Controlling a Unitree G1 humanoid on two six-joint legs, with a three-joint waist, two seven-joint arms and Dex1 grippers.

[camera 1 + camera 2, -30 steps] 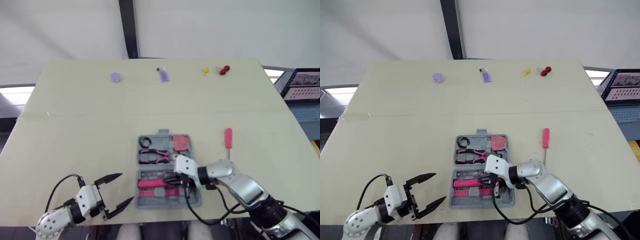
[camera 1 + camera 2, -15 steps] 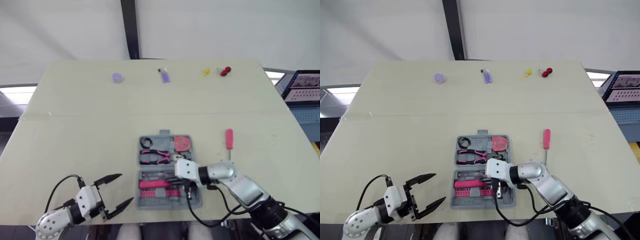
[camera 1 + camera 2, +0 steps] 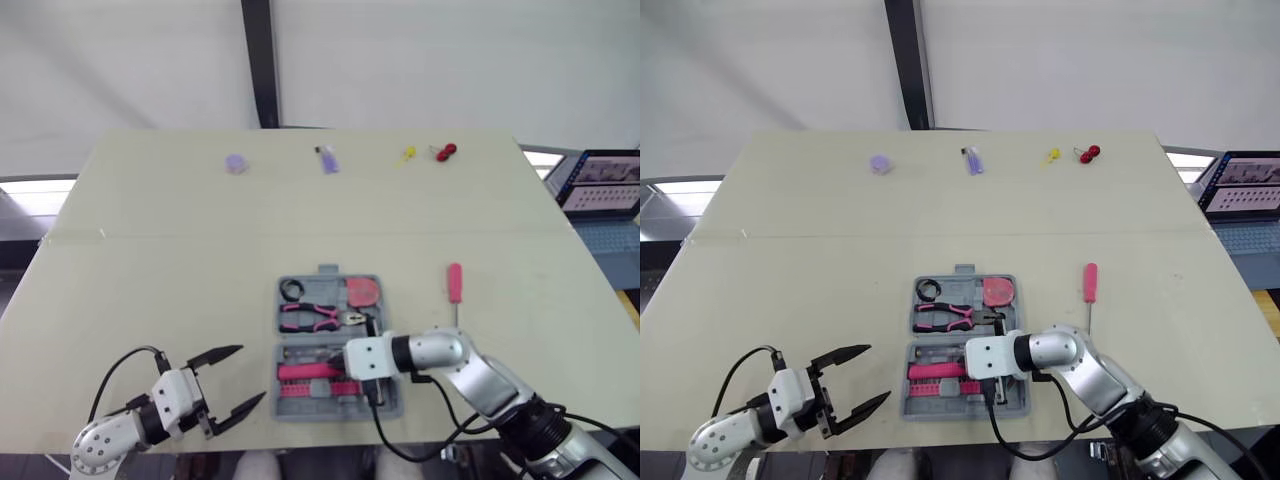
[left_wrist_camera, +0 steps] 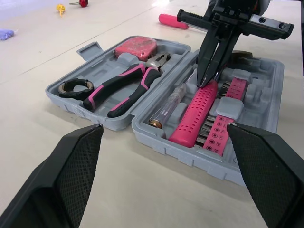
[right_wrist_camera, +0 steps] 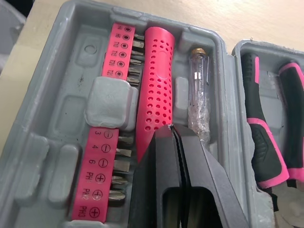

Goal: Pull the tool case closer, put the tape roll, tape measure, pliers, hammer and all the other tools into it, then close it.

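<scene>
Case (image 4: 161,142) lies open at the table's near edge, centre. Far half holds tape roll (image 4: 73,89), pliers (image 4: 126,85) and tape measure (image 4: 135,46). Near half holds a perforated handle (image 5: 154,85), with a bit strip (image 5: 107,156) on one side and a clear tester (image 5: 198,104) on the other. Right gripper (image 5: 172,130) is over the near half, fingers pressed together, tips touching that handle. Left gripper (image 3: 252,373) is spread wide and holds nothing, over bare table left of the case. Screwdriver (image 3: 455,282) lies on the table right of the case.

Head stereo looks down; wrist cameras closely share tool case (image 4: 166,145).
</scene>
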